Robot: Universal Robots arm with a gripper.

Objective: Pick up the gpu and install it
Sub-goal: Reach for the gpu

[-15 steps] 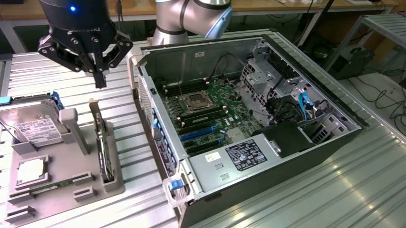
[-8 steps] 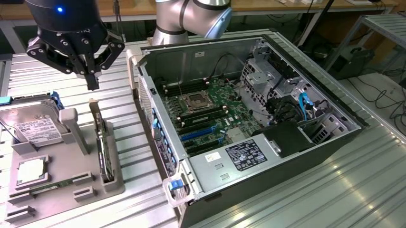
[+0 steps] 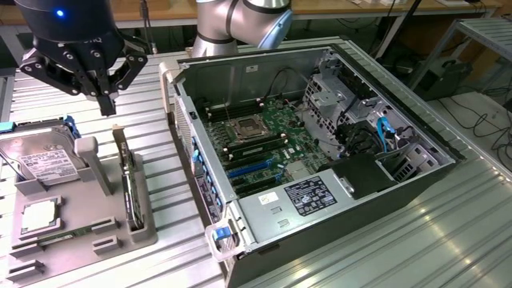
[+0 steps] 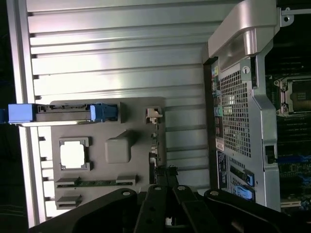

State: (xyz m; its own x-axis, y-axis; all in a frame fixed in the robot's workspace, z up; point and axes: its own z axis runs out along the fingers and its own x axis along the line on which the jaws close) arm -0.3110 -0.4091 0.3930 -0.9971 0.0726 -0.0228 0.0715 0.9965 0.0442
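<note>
The task is at its start: the gpu (image 3: 126, 180) stands on edge in the grey holder (image 3: 88, 210) on the tabletop (image 3: 448, 240), outside the open computer case (image 3: 232, 78), and the gripper (image 3: 107, 110), fingers together and empty, hovers above it.

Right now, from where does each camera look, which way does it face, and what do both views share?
Exterior view: off the arm, high, looking down on the open computer case and grey holder; the arm and end effector show.
Wrist view: on the wrist, facing straight down at the holder; the end effector's dark links show.
Shared: holder, gpu, case, end effector.
</note>
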